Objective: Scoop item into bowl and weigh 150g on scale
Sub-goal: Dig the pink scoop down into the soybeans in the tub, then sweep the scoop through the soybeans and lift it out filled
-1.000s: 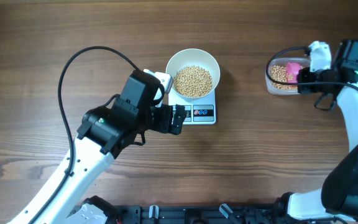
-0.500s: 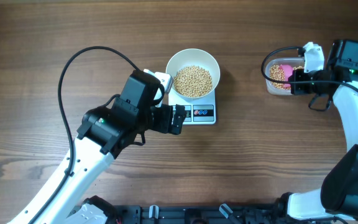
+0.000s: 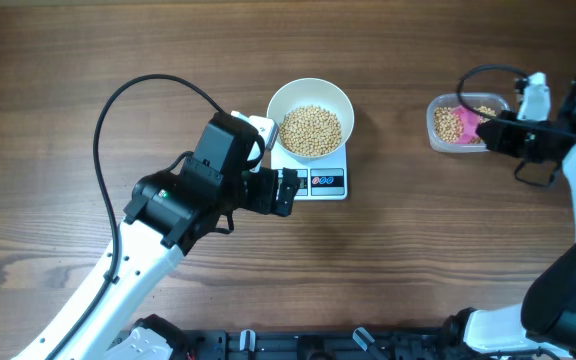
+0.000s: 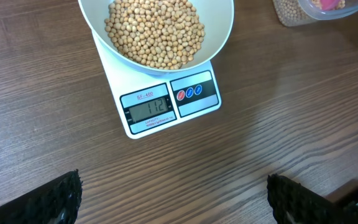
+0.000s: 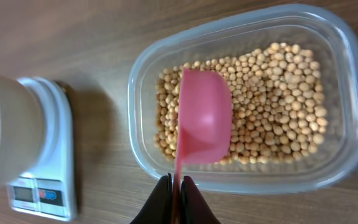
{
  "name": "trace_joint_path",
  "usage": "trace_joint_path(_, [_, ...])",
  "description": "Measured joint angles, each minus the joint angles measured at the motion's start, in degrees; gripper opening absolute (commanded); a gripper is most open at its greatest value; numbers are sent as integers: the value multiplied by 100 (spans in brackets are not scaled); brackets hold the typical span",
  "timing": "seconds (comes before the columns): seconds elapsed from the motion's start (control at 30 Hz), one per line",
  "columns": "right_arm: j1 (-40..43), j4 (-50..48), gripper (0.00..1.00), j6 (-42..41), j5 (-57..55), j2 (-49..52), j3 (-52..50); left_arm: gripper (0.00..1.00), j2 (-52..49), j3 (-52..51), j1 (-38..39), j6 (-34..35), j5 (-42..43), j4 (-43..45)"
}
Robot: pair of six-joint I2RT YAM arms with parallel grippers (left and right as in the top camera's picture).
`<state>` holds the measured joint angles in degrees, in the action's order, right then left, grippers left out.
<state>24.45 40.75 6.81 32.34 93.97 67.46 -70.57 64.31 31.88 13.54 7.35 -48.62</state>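
1. The bowl [image 3: 313,90] sat on the scale [image 3: 328,183] near the middle of the table [image 3: 418,260], covering the scale's rear part and overhanging its back edge.
2. Beans [image 3: 312,130] lay in a heap in the bottom of the bowl, well below its rim.
3. In the left wrist view the scale's display [image 4: 149,107] appeared to read 112, with three small round buttons just beside it.
4. The left gripper [image 4: 173,180] hung at the front of the scale, apart from it, with its fingers [image 4: 61,199] spread wide and nothing between them.
5. A clear tub [image 5: 241,38] stood well to the right of the scale, holding more beans across its floor.
6. The right gripper [image 5: 176,199] had its fingers pressed together on the thin handle of a pink scoop [image 5: 202,118].
7. The scoop reached in over the tub's near wall, and its head lay above the beans at the tub's left half.
8. Whether the scoop touched those beans could not be told.
9. No beans showed on the scoop's visible pink face.
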Motion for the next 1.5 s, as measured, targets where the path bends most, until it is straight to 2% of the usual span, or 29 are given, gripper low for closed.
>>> trace_joint_path(0.3, [306,-4,4,-909,647,400,0,100,0,0,0,2,0,2])
trace_joint_path(0.47, [387,-26,5,-1156,1078,627,0,100,0,0,0,0,0,2])
trace_joint_path(1.3, [1853,-42,4,-1429,2966,728,0,100,0,0,0,2,0,0])
trace_joint_path(1.5, [1991,-31,4,-1502,3611,728,0,100,0,0,0,0,0,2])
